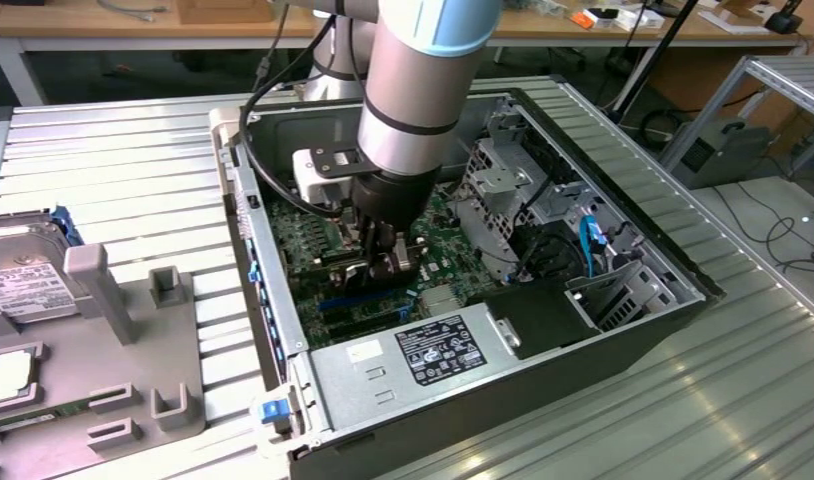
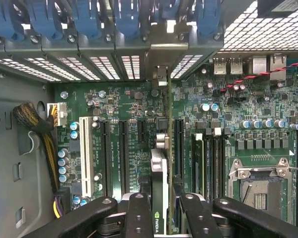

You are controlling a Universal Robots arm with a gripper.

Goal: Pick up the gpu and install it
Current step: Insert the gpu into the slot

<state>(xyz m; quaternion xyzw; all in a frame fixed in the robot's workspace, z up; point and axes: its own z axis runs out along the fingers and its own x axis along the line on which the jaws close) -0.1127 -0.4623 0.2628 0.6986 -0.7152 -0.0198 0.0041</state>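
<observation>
Now I'm in the install step; my gripper [image 2: 161, 208] is clamped on the gpu [image 2: 159, 168], held edge-on just above the motherboard [image 2: 114, 99] inside the case [image 1: 514, 380]; next, I judge, it needs squaring over its slot [image 2: 179, 144] and a straight press down.

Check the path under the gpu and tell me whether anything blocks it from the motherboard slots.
Nothing visible does. The gripper holds the gpu edge-on over the motherboard inside the computer case. The expansion slots around the card look bare, with no cable across them. The yellow-and-black cable bundle lies off at the board's edge.
</observation>
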